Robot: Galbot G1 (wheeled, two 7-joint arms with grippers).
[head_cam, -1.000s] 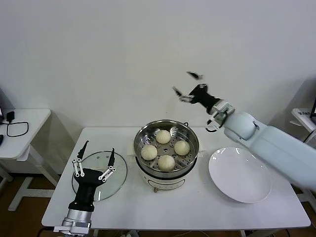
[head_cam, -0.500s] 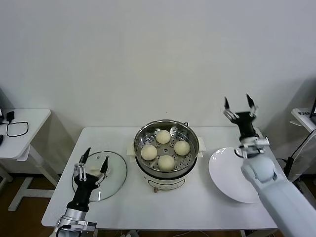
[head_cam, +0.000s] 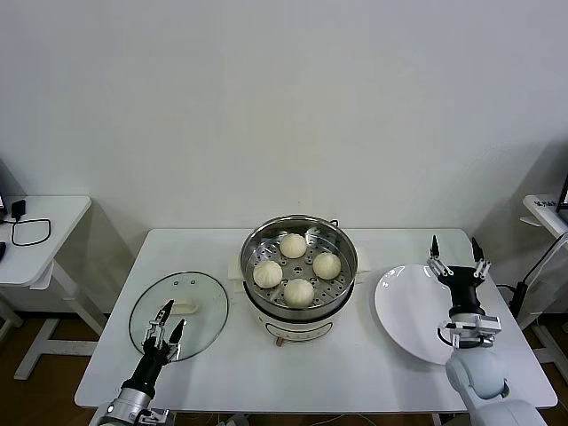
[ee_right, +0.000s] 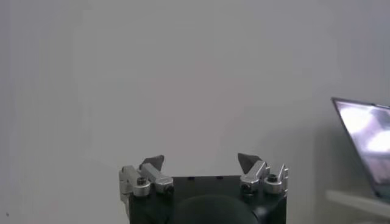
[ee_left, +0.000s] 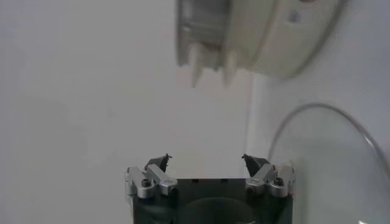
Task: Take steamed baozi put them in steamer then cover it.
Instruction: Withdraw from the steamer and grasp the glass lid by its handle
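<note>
A white table carries everything, and at its middle stands the steamer, a shiny steel pot on a white base, its lid off. Four steamed baozi lie on the perforated tray inside it, apart from one another, with nothing over them. To the pot's right lies a flat white plate, bare, and to the pot's left lies the cover, a clear glass lid flat on the table with its cream handle up. The right gripper stands upright at the right end of the table, over the far right edge of the plate, its fingers spread wide with nothing between them; the plate is just below and to the left of those fingers, and the steamer sits well apart from them, farther left. The left gripper points up at the near left corner of the table, its fingers also spread and empty, held over the near part of the cover; the lid's handle lies just beyond the fingertips toward the far side, and the steamer with its buns is off to their right. In the left wrist view the steamer's white base and the glass rim show beyond the open fingertips.
</note>
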